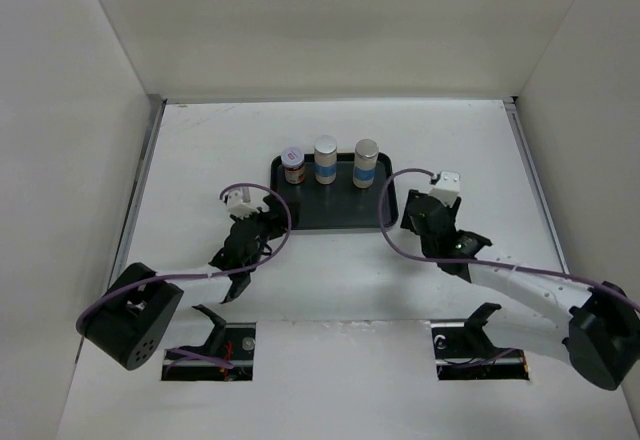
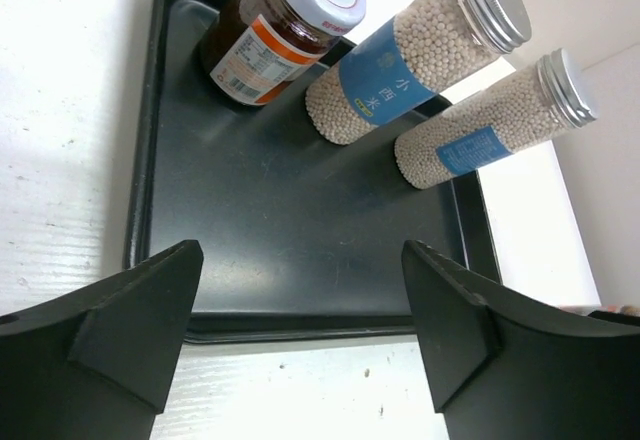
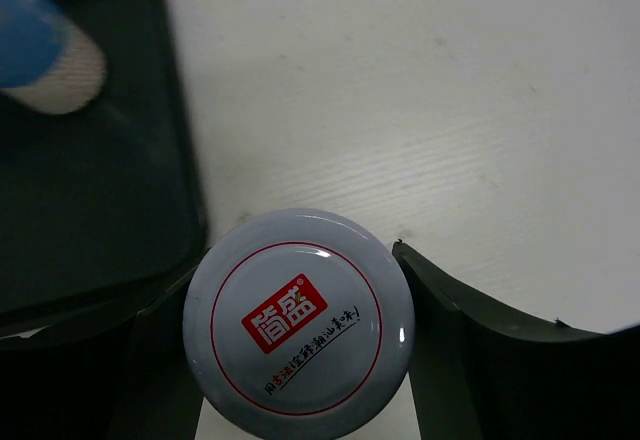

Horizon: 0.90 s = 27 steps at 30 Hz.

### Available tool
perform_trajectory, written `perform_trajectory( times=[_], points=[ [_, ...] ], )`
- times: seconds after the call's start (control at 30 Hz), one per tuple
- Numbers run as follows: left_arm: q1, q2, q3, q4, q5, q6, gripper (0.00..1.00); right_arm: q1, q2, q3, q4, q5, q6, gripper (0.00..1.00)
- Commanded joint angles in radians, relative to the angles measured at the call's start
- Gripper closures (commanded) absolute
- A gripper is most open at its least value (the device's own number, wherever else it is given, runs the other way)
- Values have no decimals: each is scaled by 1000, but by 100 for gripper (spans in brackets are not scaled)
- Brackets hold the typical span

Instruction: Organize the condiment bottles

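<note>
Right wrist view looks straight down on the fourth jar (image 3: 298,325). Its pale round cap carries a red logo, and it sits squarely between the two dark fingers of the right claw (image 3: 297,260). The fingers press against the jar on both sides, so this claw is pinching it. The jar is over the white table (image 3: 420,90), just right of the right rim of the black tray (image 3: 90,180). Whether its base rests on the table cannot be told. In the top view this jar is hidden under the claw, which hangs beside the tray's right edge.

The other three bottles stand upright in a row along the far side of the tray. At the left is the red-labelled jar (image 2: 275,35), short, with a white cap. Beside it is the left blue-banded jar (image 2: 400,60), and the right blue-banded jar (image 2: 480,130) follows a little further right. Both of these are taller, filled with pale grains and capped in silver.

The left claw (image 2: 300,255) is spread wide and holds nothing. Its fingertips hang over the near rim of the tray, toward its left corner, with bare tray floor between them and the row. All three standing jars are well apart from this claw, on the far side.
</note>
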Motion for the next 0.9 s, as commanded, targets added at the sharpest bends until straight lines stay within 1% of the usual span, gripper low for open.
perform_trajectory(
  times=[0.0,0.03,0.1,0.2,0.27,0.4,0.57,0.6,0.63,0.7,0.77,0.87],
  points=[
    [-22,-24,27,67,-1,10,16,99,-15,166,125,67,-91,50],
    [-28,-17,30,69,-4,13,14,127,11,192,145,56,-91,50],
    [-30,-2,35,74,-5,16,0,161,93,232,226,7,-105,50],
    [-30,-13,32,75,-8,19,0,170,260,304,352,-86,-133,49],
    [-30,-16,32,69,-26,38,0,184,371,367,401,-120,-148,48],
    [-25,-45,18,63,-43,36,0,203,569,486,434,-165,-170,45],
    [-16,-48,16,48,-63,35,0,209,695,554,443,-172,-180,41],
    [-12,-47,21,34,-63,33,0,210,706,562,441,-177,-179,38],
    [-10,-45,29,12,-63,32,0,215,710,565,441,-177,-183,32],
    [-12,-36,55,-38,-63,24,0,227,698,560,440,-166,-185,14],
    [-13,-20,76,-69,-64,13,0,233,652,536,444,-149,-182,0],
    [-13,-19,93,-106,-77,-4,0,235,553,490,444,-123,-191,0]
  ],
)
